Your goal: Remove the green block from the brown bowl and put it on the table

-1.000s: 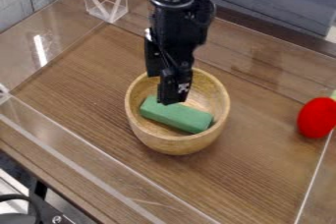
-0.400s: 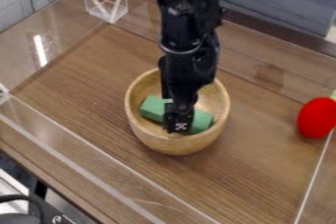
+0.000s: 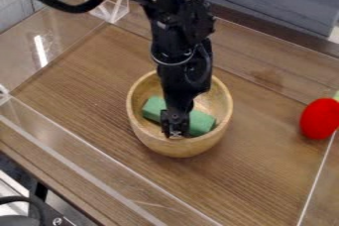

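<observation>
Mint-green block [image 3: 196,121] lies in the brown bowl [image 3: 149,136]; I have the pincer [image 3: 173,123] inside, jaws wide, holding nothing. I judge this the grasp step: next, close on the block, then lift toward the bench [image 3: 93,81].

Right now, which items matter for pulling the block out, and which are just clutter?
In play: green block, lying in the bowl; claw, open, down inside the bowl over the block; table, where the block goes.

Lying about: red object at right edge; clear stand at back.
</observation>
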